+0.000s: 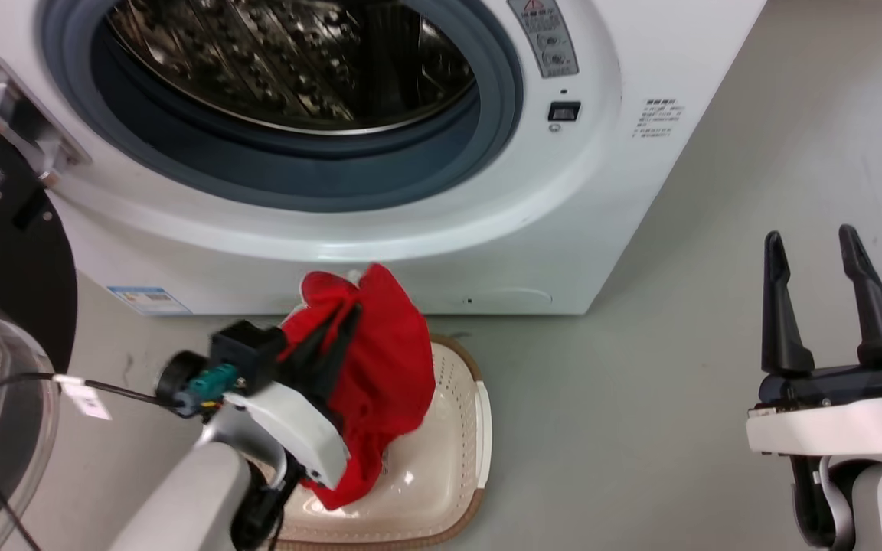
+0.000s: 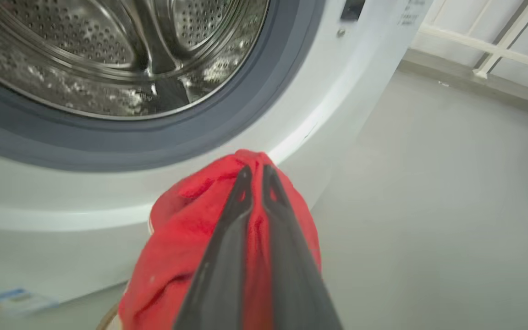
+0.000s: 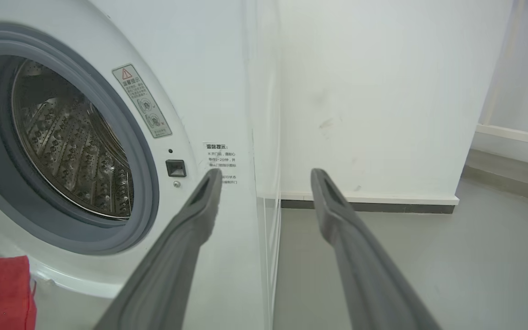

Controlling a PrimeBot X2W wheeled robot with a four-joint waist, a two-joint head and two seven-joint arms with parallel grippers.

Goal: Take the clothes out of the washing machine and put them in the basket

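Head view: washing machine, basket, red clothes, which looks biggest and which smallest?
1. washing machine
2. basket, partly covered
3. clothes; nearer the camera, so two and three are unsure

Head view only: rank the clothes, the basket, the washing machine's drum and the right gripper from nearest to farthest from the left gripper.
Measured from the left gripper:
1. The clothes: clamped between its fingers.
2. The basket: just below, under the hanging fabric.
3. The drum: up and behind, inside the washing machine.
4. The right gripper: far off to the right, open.
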